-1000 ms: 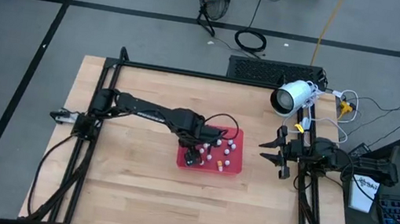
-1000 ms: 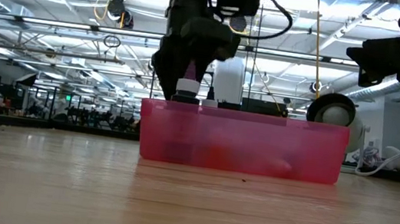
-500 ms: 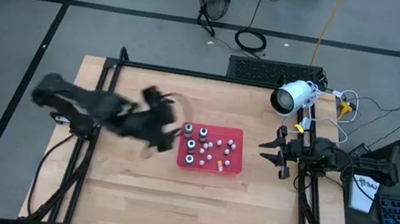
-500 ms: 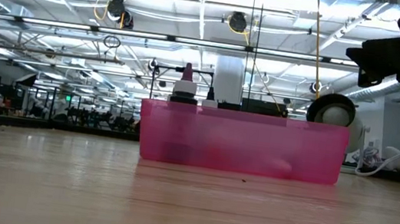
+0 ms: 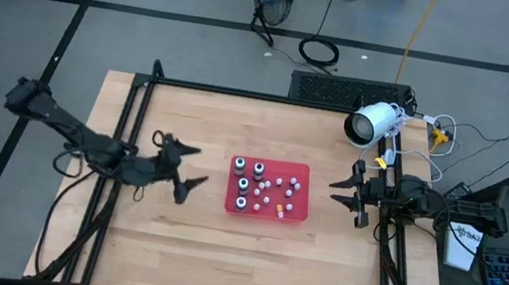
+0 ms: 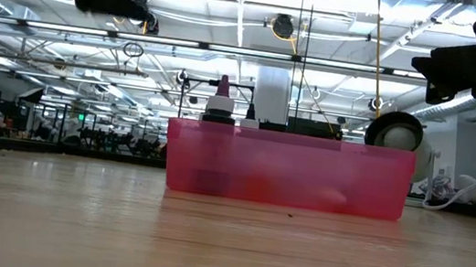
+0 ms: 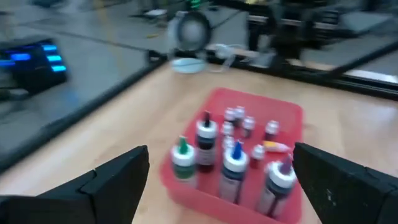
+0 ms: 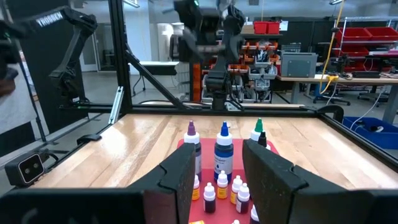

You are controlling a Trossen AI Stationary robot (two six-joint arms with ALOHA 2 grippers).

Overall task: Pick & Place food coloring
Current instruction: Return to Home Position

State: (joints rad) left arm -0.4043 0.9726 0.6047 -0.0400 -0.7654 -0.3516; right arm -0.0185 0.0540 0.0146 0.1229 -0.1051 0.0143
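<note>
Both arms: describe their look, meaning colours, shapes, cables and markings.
The left arm and right arm are matte black, built of slim jointed links. One left-arm link carries white lettering, and a thin black cable loops near its wrist. The left tool and right tool each end in two dark, wedge-shaped fingers.

One red tray (image 5: pixel 277 163); four big food coloring bottles (image 7: pixel 233 169); several small bottles (image 5: pixel 287 193), count unclear; left claw (image 5: pixel 197 166), right claw (image 5: pixel 336 190).
</note>
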